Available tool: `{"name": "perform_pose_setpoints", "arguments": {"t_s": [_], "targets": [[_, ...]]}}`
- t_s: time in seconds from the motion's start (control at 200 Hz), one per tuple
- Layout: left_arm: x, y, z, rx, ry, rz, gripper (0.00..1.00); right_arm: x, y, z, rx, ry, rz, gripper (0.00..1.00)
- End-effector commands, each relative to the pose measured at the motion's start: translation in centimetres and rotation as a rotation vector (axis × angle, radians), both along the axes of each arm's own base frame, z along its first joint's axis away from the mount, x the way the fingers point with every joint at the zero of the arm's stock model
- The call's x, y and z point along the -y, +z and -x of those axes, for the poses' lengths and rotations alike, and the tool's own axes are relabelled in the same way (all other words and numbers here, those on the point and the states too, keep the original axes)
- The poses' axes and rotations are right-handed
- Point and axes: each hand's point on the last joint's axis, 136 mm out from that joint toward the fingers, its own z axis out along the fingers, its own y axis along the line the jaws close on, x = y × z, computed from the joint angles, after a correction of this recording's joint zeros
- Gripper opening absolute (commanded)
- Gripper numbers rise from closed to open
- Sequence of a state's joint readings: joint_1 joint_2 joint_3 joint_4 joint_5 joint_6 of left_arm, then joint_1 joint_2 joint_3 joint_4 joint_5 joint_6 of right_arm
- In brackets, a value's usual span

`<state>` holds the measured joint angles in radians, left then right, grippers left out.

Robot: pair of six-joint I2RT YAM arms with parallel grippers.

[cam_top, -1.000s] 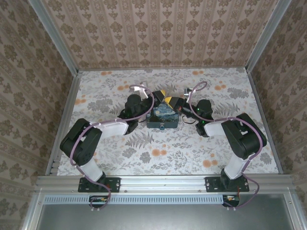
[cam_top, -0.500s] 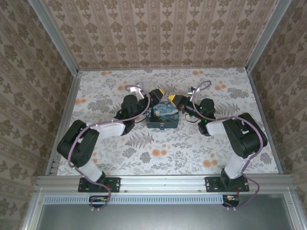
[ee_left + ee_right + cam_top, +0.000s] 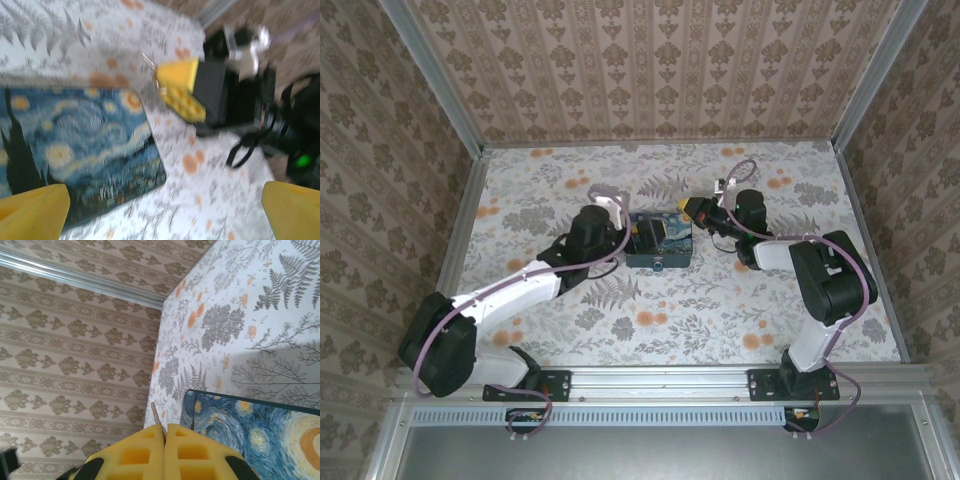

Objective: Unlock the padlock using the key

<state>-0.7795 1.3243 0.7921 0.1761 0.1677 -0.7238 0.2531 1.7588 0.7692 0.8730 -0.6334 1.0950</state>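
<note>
Nearest to the arm bases, the patterned bench (image 3: pixel 720 310) lies bare in front of the painted box (image 3: pixel 660 240); on the box's near wall the top view shows a tiny bluish speck, the padlock (image 3: pixel 660 265), too small there to tell how its shackle sits; the left arm runs low across the bench to the box's left side, where the left end effector (image 3: pixel 626 236) reaches past the box's left edge, above the lid; from above its fingers show dark over the lid, and the left wrist view shows them spread wide (image 3: pixel 164 209), one yellow pad (image 3: pixel 32 209) over the box's lid (image 3: pixel 75 145) and the other well off to the box's right, holding nothing; that same view, blurred, looks past the box's corner to the right end effector (image 3: pixel 167 85), off the box and above the bench; the right end effector (image 3: pixel 697 209) hangs just beyond the box's far right corner, and its own camera shows what the top view does not: the yellow pads pressed together (image 3: pixel 165 432) on a thin metal blade, the key (image 3: pixel 157 421), whose tip sticks out past them, with the box's starry lid (image 3: pixel 250 425) below to the right; beyond the box stands the papered wall (image 3: pixel 660 70).
</note>
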Motion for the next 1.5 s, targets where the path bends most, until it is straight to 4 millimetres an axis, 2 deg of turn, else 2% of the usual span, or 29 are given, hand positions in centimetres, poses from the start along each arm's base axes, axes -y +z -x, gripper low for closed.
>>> {"name": "perform_pose_setpoints", "arguments": {"t_s": [0.0, 0.105, 0.395, 0.65, 0.88, 1.085, 1.375, 1.495], "targets": [[-1.2, -3.6, 2.1, 0.021, -0.026, -0.220, 1.00, -0.4, 0.1, 0.3, -0.005, 0.038, 0.044, 0.00], [-1.0, -5.3, 2.9, -0.014, -0.053, -0.235, 1.00, -0.7, 0.1, 0.3, -0.022, 0.045, 0.048, 0.00], [2.6, -8.4, 3.5, -0.029, -0.196, -0.191, 0.98, -1.9, -1.0, 0.0, -0.076, 0.064, 0.020, 0.00], [2.7, -10.9, 3.2, -0.045, -0.183, -0.198, 0.97, -3.4, -2.1, -0.1, -0.096, 0.098, -0.006, 0.00], [2.6, -12.4, 3.0, -0.036, -0.167, -0.216, 0.96, -3.6, -3.1, -0.1, -0.110, 0.106, -0.006, 0.00], [2.9, -13.3, 2.4, 0.059, -0.148, -0.296, 0.95, -3.4, -3.8, 0.0, -0.126, 0.105, -0.004, 0.00], [1.4, -14.6, 0.9, 0.186, -0.046, -0.397, 0.94, -3.1, -4.6, 0.3, -0.142, 0.101, -0.008, 0.00], [2.1, -15.0, 0.7, 0.188, -0.068, -0.389, 0.93, -2.9, -4.8, 0.4, -0.149, 0.098, -0.006, 0.00]]}}
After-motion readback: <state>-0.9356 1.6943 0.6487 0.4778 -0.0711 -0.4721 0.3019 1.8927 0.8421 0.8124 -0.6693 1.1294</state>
